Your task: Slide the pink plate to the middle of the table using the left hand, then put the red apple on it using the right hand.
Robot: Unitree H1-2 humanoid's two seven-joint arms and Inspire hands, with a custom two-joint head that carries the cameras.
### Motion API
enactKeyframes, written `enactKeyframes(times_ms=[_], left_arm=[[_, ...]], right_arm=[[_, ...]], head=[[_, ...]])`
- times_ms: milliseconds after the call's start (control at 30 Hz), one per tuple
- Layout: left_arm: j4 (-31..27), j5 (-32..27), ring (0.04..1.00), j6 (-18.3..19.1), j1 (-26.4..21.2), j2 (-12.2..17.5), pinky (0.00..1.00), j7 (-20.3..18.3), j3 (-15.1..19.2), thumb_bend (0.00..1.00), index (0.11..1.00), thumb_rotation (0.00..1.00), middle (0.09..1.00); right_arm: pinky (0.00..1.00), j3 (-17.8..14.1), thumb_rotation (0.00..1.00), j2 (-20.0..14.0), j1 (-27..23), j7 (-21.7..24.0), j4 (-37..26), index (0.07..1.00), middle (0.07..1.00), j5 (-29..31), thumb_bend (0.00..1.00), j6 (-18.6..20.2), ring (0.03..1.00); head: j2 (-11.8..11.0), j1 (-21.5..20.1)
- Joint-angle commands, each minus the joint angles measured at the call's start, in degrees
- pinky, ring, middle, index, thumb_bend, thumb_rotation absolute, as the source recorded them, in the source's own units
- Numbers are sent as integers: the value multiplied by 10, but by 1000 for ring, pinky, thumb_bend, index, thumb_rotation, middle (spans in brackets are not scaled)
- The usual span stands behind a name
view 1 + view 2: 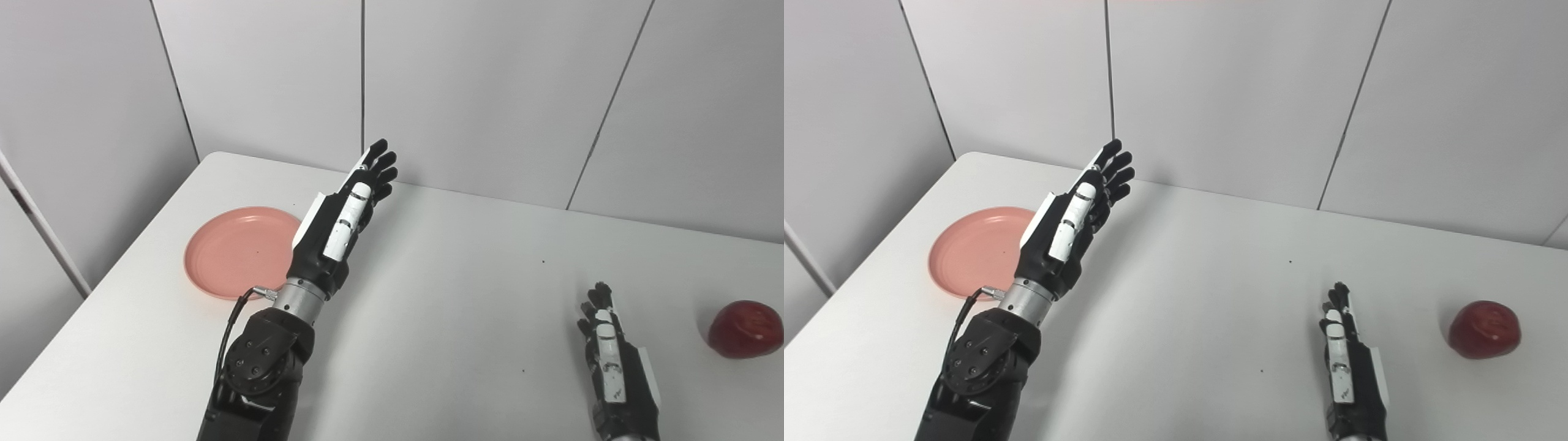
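White desk [465, 318]. Right robot hand [612, 355] nearest, low over desk, fingers straight, empty; red apple [745, 329] near it to the right, apart. Left robot hand [343, 214] raised, fingers extended, empty, just beside pink plate [236, 251] at far left

Surface: white table [441, 318], matte, with a rounded far-left corner; it stands against grey wall panels.
Pink plate [236, 251]: lies flat on the table, just left of the left hand [340, 226] and partly hidden behind its wrist; holds nothing.
Red apple [745, 329]: sits on the table to the right of the right hand [612, 361], apart from it, near the picture's right edge.
Between the hands: bare tabletop with a few small dark specks.
Contact of either hand with the table: cannot be told.
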Motion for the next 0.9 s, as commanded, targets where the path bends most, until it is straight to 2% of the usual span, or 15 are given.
enactKeyframes(times_ms=[0,233,533,733,867], left_arm=[[-10,-1,934,-3,-30,9,933,7,8,419,934,1000,948],[0,-14,954,5,-45,34,955,10,36,433,948,1000,965],[42,-29,945,-29,-68,61,961,16,78,421,935,1000,951],[60,-33,943,-32,-84,78,947,29,103,411,922,1000,949],[74,-35,946,-40,-90,98,946,28,114,442,919,1000,950]], right_arm=[[1000,-2,1000,-2,-9,3,-17,1000,1000,-2,182,-22,1000],[1000,-1,1000,-2,-8,2,-18,1000,1000,-7,176,-25,1000],[1000,-5,1000,-1,-9,3,-17,1000,1000,-4,179,-26,1000],[1000,-7,1000,-1,-10,4,-12,1000,1000,-1,174,-31,1000],[1000,-7,1000,-2,-9,7,-13,1000,1000,2,188,-28,1000]], head=[[0,-2],[0,-2],[1,1],[1,3],[1,3]])
